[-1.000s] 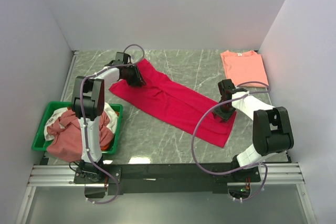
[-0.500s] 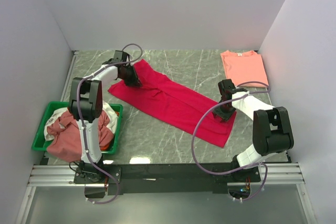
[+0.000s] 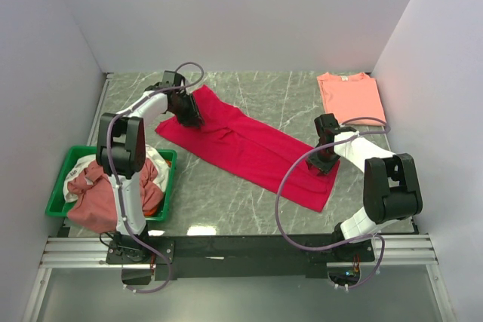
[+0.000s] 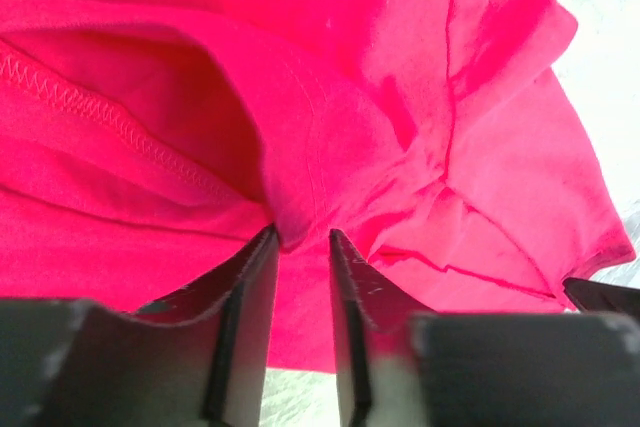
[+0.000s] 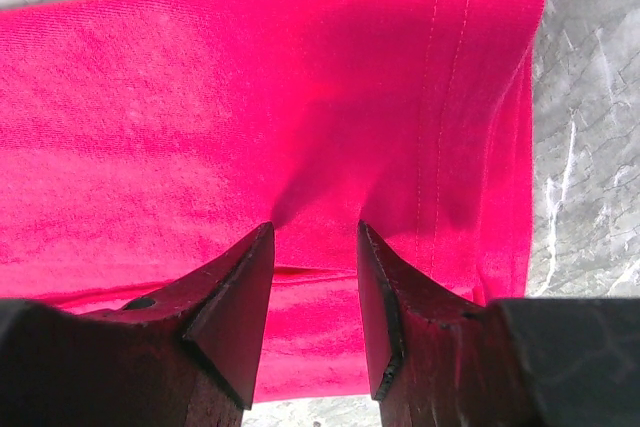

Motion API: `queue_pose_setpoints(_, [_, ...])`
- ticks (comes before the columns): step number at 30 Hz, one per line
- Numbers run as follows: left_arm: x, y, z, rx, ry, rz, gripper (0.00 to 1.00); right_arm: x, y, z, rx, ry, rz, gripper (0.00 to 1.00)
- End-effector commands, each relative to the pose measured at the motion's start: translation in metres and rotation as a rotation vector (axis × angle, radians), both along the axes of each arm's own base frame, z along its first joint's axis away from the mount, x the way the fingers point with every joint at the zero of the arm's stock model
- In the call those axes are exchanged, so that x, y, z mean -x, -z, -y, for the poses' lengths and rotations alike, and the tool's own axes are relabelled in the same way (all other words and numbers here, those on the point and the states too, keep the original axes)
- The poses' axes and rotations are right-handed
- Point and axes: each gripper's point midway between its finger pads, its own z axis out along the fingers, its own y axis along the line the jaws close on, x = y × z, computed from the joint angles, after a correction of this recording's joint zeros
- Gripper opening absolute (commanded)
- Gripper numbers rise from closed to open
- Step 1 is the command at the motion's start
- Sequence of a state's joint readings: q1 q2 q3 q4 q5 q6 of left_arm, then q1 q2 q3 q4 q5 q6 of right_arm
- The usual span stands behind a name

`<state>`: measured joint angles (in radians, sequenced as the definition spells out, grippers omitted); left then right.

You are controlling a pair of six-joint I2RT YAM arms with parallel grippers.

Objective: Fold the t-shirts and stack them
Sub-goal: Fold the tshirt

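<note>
Crimson-red tee (image 3: pixel 249 145): plain, same-col. stitching, at both grippers' black fingers (image 5: pixel 230 297). Salmon-pink tee (image 3: pixel 350 96) past R gripper (image 3: pixel 323 164): plain. Table (image 3: pixel 226 201): grey marble w/ white veins. Tray (image 3: pixel 79 150) at front left (image 3: pixel 198 122): green; tees in it (image 3: pixel 90 197) dusty rose, white, orange.

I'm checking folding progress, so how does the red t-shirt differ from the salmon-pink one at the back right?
The red t-shirt lies as a long strip slanting across the middle of the table; the salmon-pink t-shirt is a compact folded rectangle in the far right corner. The left gripper and right gripper are each part open over the red t-shirt near one end; nothing touches the salmon-pink t-shirt. Both are plain-coloured and rest on that table.
</note>
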<state>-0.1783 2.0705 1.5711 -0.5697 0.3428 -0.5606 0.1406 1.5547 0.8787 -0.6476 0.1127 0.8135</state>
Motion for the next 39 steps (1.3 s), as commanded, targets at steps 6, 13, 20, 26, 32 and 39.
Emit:
queue_pose_setpoints(6, [-0.003, -0.065, -0.003, 0.123, -0.005, 0.093, 0.41, -0.005, -0.001, 0.006, 0.022, 0.016, 0.018, 0.46])
queue_pose_setpoints(13, [-0.01, -0.057, -0.033, 0.089, -0.05, 0.097, 0.42, -0.001, -0.001, 0.007, 0.023, 0.019, 0.022, 0.46])
queue_pose_setpoints(20, [0.01, -0.032, -0.012, 0.104, 0.024, 0.074, 0.43, -0.002, -0.001, 0.006, 0.015, 0.023, 0.025, 0.46])
queue_pose_setpoints(26, [0.012, -0.021, -0.003, 0.094, 0.048, 0.065, 0.44, 0.001, 0.001, 0.006, 0.013, 0.026, 0.02, 0.46])
queue_pose_setpoints(32, [0.006, -0.009, 0.002, 0.063, 0.055, 0.062, 0.43, 0.0, -0.001, 0.007, 0.015, 0.028, 0.023, 0.46])
queue_pose_setpoints(39, [0.001, -0.003, 0.007, 0.055, 0.06, 0.06, 0.42, -0.001, 0.0, 0.006, 0.012, 0.029, 0.02, 0.46])
